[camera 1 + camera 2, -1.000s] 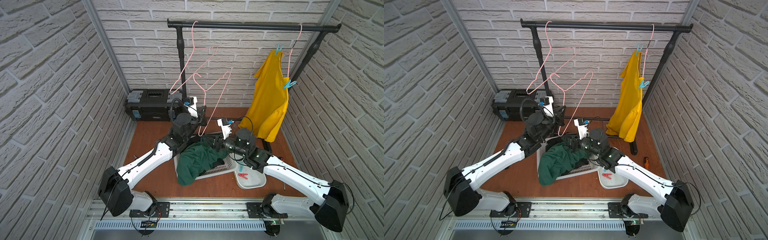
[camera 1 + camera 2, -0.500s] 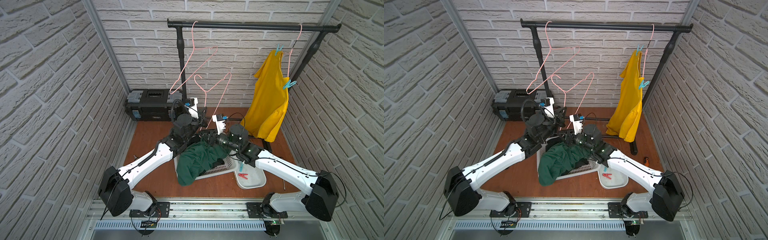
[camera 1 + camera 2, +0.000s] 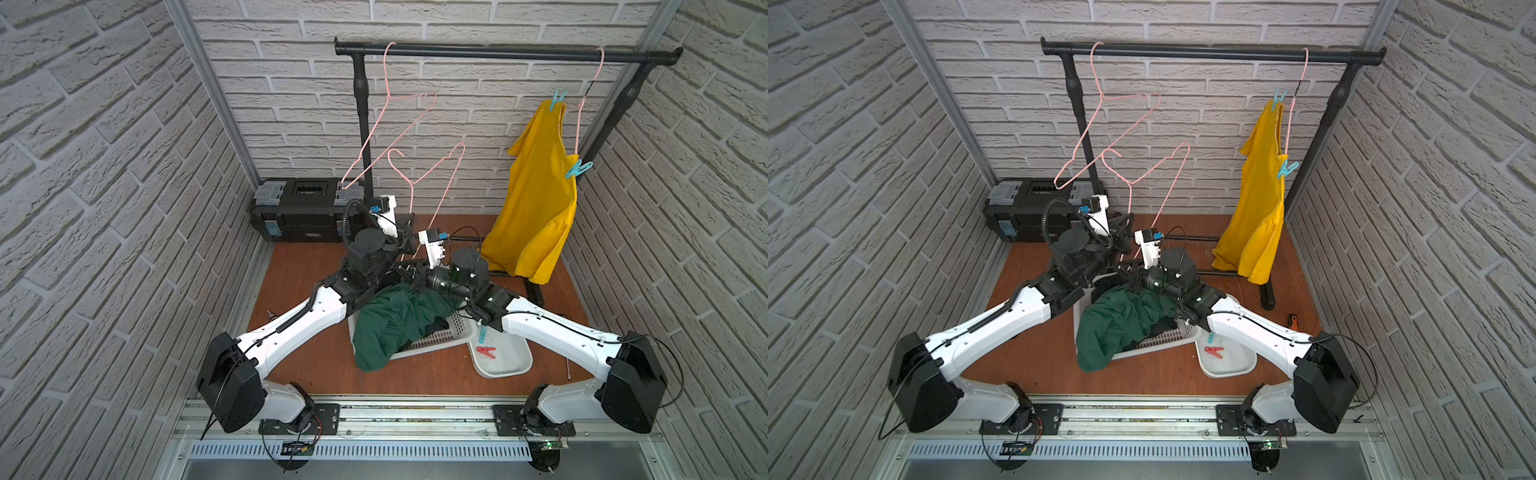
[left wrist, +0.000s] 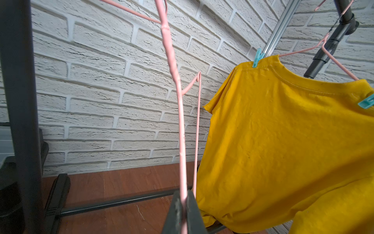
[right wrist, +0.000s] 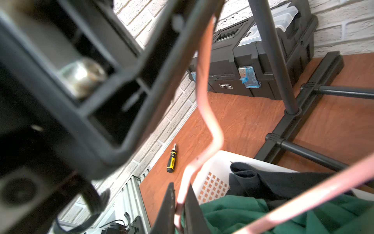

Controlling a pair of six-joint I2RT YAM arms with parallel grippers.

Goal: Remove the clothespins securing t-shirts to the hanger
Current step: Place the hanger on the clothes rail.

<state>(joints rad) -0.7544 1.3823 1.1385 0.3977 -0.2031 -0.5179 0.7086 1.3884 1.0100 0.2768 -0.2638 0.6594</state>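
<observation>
Left claw [image 4: 183,214] and right claw [image 5: 180,210] both pinch the bare pink hanger [image 4: 181,121], so I'd say park it next, then go for the yellow t-shirt's [image 3: 536,216] clothespins [image 3: 578,169].

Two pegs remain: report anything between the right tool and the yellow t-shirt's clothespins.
Nothing visible lies between the right tool and the clothespins on the yellow t-shirt; but it and the left tool are shut on a pink hanger.

You've got no readable text here; the small badge [image 5: 226,86] on the black toolbox [image 5: 226,68] is too blurred.
</observation>
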